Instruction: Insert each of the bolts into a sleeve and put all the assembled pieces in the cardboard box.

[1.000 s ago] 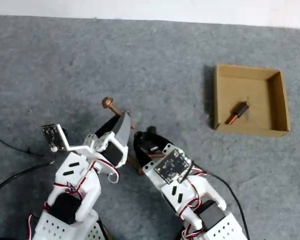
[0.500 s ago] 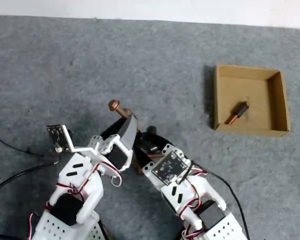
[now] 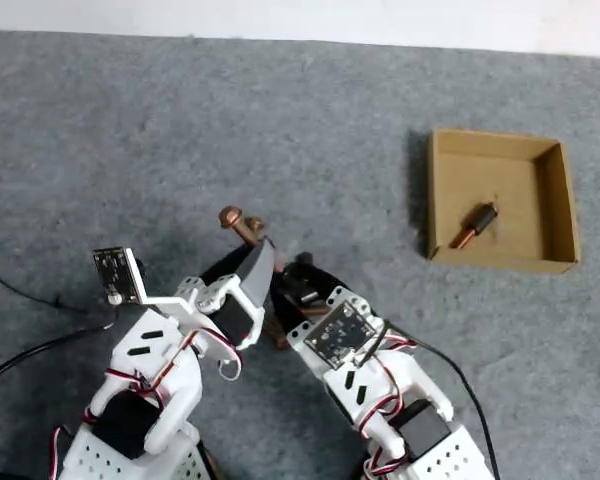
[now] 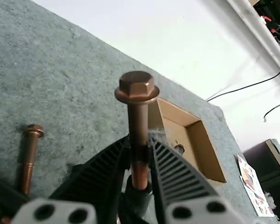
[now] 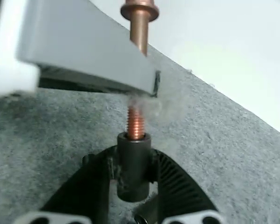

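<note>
Grey felt table (image 3: 130, 120): left gripper (image 4: 139, 142) clamps a copper hex-head bolt (image 4: 138, 112), threaded tip meeting the black sleeve (image 5: 133, 151) that the right gripper (image 5: 133, 168) grasps

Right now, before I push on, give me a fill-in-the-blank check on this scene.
The left claw is shut on a copper ____.
The right claw grips the black ____ under it.
The cardboard box holds ____ assembled piece.
Missing words: bolt; sleeve; one.
</note>
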Controlling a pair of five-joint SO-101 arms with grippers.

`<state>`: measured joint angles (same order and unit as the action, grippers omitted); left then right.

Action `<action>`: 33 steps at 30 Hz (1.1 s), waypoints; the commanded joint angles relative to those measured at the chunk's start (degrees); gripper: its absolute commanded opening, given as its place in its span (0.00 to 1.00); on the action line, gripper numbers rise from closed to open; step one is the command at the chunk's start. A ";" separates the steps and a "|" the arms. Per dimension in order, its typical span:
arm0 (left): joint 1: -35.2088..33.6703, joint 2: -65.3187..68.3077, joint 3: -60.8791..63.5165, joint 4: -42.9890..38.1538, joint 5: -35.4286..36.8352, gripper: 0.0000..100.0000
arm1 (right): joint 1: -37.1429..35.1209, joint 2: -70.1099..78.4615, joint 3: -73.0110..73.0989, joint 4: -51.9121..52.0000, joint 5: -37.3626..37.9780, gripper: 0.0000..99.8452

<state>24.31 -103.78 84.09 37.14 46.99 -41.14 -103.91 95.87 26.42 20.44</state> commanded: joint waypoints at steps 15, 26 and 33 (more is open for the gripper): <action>5.05 -0.92 1.19 4.40 -2.64 0.00 | 1.63 -0.75 6.81 0.04 0.53 0.00; 4.88 -0.92 1.19 11.87 -5.10 0.33 | 1.71 -0.75 6.81 0.04 0.62 0.00; -3.56 -0.84 0.66 11.87 -0.26 0.40 | 1.71 -0.75 6.81 0.04 0.62 0.00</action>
<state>27.12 -103.87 85.67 49.19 45.58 -40.26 -103.91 95.87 26.42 20.70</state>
